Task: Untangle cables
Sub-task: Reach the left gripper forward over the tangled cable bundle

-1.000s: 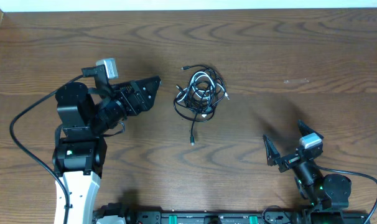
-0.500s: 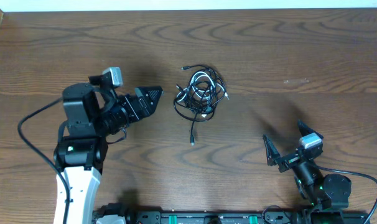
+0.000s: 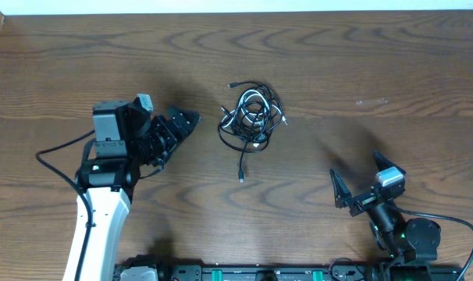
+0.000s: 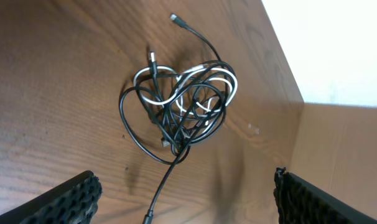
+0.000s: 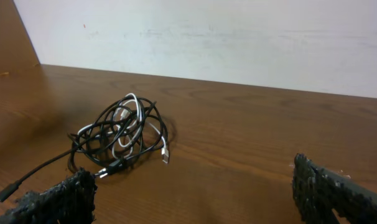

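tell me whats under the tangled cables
Through the loops of the cables only the wooden table shows. Where they bunch tightest in the middle the wood is covered, so anything small beneath cannot be seen.

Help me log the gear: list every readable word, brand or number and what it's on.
No readable text in any view. The cables, left gripper, right gripper and table show no print; anything on the rail at the overhead's bottom edge is too small to read.
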Controlling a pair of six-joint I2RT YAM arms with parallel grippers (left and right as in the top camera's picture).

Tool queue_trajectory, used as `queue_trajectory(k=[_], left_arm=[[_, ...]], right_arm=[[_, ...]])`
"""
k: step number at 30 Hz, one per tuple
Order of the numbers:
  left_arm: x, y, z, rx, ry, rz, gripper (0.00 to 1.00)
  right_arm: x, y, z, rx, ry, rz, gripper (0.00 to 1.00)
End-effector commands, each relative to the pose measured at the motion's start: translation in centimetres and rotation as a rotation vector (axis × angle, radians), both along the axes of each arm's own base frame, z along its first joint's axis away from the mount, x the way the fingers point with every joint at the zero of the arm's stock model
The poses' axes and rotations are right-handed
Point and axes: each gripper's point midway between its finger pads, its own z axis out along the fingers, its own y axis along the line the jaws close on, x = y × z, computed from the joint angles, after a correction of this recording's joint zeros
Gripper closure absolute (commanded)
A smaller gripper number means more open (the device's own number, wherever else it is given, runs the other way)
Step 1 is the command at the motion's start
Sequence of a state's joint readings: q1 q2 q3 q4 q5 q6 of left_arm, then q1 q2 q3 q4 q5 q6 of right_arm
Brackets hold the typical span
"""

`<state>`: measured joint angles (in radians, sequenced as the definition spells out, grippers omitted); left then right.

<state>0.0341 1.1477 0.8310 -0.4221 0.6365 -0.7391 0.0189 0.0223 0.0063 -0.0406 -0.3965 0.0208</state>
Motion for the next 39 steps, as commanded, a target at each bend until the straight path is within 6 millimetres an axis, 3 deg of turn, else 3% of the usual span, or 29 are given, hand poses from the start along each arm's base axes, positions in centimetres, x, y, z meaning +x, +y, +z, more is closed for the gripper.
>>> queue_trajectory(k=[1, 10, 21, 27, 32, 39], left_arm=[[0.7, 0.0, 0.4, -0.006, 0.037, 0.091, 0.11], [1.1, -0.1, -0.6, 0.115, 0.042, 0.170, 0.13], [0.8, -0.9, -1.2, 0.093, 0.090, 0.214, 0.16], [0.9, -1.6, -3.3, 0.089, 0.171, 0.233, 0.17], [1.9, -3.0, -4.7, 0.072, 0.196, 0.226, 0.17], [2.8, -5.6, -4.7, 0.064, 0.142, 0.161, 0.17]], right_arm=[[-0.1, 0.1, -0.1, -0.007, 0.000, 0.008, 0.01], [-0.1, 0.1, -0.1, -0.007, 0.000, 0.008, 0.01], [-0.1, 0.1, -0.1, -0.007, 0.000, 0.008, 0.01], [-0.1, 0.1, -0.1, -0.007, 0.000, 0.008, 0.01], [-0.1, 0.1, -0.1, -0.007, 0.000, 0.008, 0.01], [-0.1, 0.1, -0.1, -0.007, 0.000, 0.008, 0.01]])
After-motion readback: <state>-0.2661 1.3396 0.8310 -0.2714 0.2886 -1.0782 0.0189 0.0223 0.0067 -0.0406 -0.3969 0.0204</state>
